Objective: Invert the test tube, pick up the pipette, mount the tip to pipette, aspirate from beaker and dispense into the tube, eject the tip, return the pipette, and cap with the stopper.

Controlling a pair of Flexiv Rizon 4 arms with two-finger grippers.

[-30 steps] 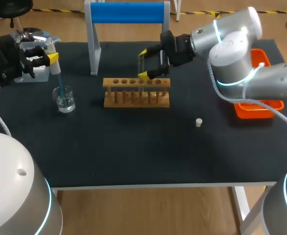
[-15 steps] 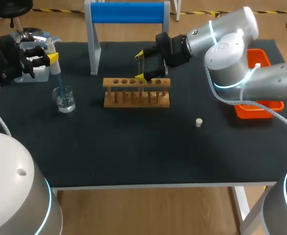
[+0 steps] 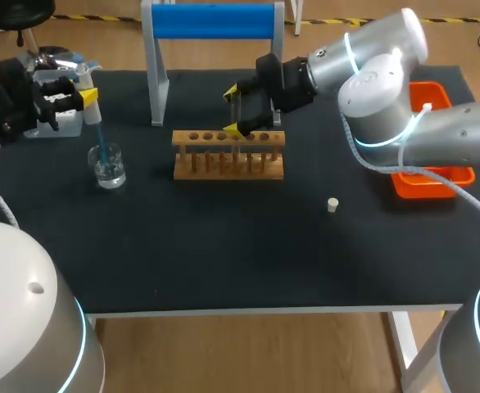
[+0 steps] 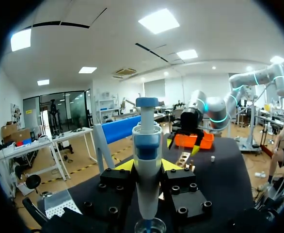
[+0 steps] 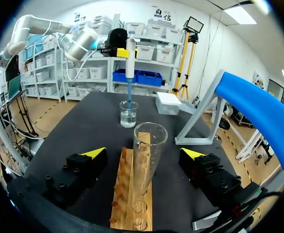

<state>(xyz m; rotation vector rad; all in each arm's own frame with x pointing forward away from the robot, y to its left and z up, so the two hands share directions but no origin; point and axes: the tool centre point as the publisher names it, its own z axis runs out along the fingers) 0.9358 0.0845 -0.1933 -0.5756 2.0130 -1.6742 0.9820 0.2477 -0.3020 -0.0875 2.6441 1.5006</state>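
Our left jaws are clamping the pipette (image 4: 147, 160) from both sides, holding it upright over the beaker (image 3: 109, 167) near the counter's (image 3: 224, 246) left edge. Its blue tip (image 5: 129, 92) is reaching down inside the glass, though we cannot tell whether it is touching the liquid. Our right jaws are standing wide open around the test tube (image 5: 147, 150) (mouth up, foot in the wooden rack (image 3: 228, 155)), touching neither side. The stopper (image 3: 332, 205) is lying alone right of the rack.
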